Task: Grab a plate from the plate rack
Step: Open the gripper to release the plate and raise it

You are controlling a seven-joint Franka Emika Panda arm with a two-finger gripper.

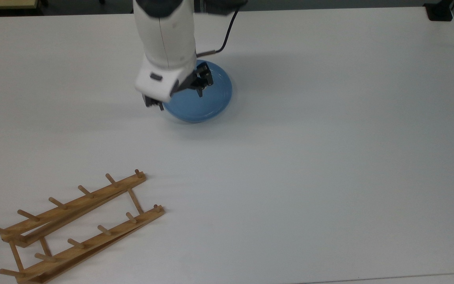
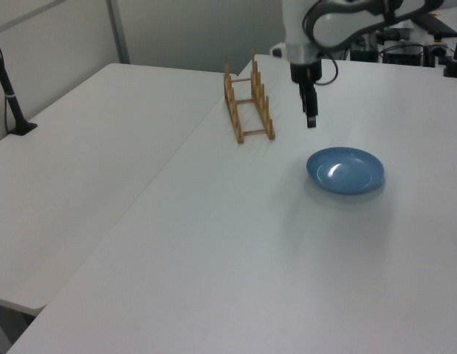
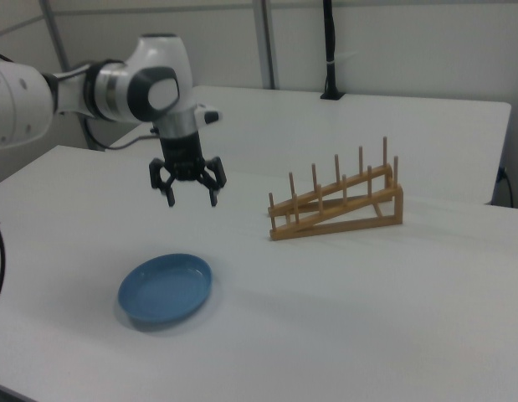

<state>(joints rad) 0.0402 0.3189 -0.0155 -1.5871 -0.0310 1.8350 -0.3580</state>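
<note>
The light-blue plate (image 1: 207,103) lies flat on the white table (image 1: 329,157), away from the plate rack; it also shows in the left view (image 2: 345,169) and the right view (image 3: 165,289). The wooden plate rack (image 1: 73,225) stands with nothing in it at the top view's lower left (image 2: 249,110) (image 3: 338,205). My gripper (image 3: 192,200) hangs open well above the table, over the plate's edge nearest the rack, touching nothing (image 1: 180,100) (image 2: 309,118). Its fingers point straight down.
A black clamp post (image 2: 7,81) stands on a second table at the left view's left, and shows at the back in the right view (image 3: 330,50). A dark object (image 1: 440,12) sits at the top view's upper right corner.
</note>
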